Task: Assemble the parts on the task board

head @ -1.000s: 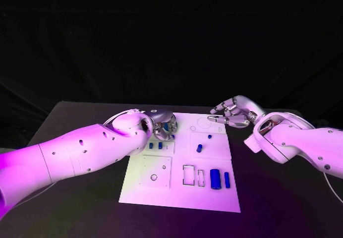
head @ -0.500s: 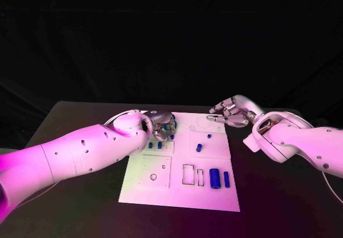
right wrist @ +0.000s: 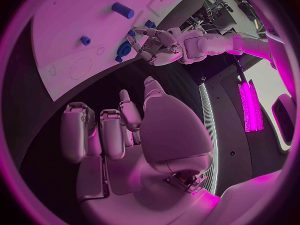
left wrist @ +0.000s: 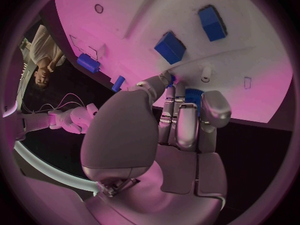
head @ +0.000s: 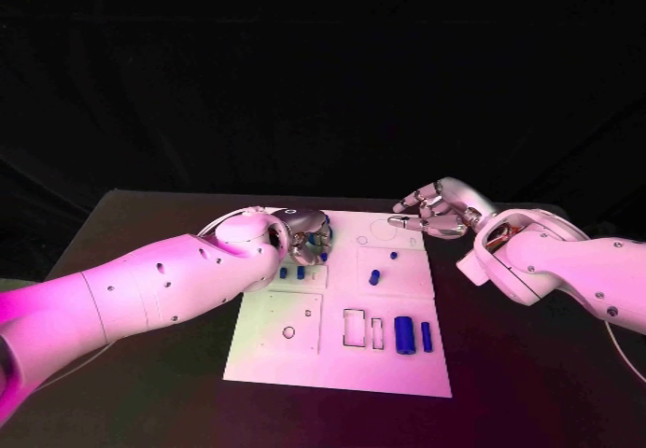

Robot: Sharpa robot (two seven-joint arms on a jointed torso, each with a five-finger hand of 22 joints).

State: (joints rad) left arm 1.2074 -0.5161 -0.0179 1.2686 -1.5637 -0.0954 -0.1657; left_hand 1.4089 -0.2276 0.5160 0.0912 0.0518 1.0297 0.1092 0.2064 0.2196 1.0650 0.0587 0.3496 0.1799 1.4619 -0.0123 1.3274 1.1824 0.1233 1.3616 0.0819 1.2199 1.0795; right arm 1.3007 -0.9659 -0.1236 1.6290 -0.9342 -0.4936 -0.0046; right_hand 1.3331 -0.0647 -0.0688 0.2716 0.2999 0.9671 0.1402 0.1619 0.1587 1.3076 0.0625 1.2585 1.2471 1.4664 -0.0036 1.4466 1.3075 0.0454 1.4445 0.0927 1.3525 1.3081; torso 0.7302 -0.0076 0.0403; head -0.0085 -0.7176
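Observation:
The white task board [head: 350,369] lies mid-table. My left hand [head: 304,233] is over its far left part, with its fingers [left wrist: 187,122] and thumb closed round a small blue part [left wrist: 192,93]. I cannot tell whether that part is lifted off the board. Two blue blocks [left wrist: 170,46] sit just on the near side of the fingers. My right hand [head: 433,213] hovers at the board's far right corner, fingers [right wrist: 109,132] loosely bent and holding nothing. A large blue cylinder [head: 404,334] and a slim one [head: 427,337] lie near the board's front right.
More small blue parts stand mid-board [head: 377,277] and on the left [head: 284,273]. Empty rectangular slots [head: 356,329] and round holes [head: 289,332] mark the near half. Black table [head: 148,392] surrounds the board on all sides.

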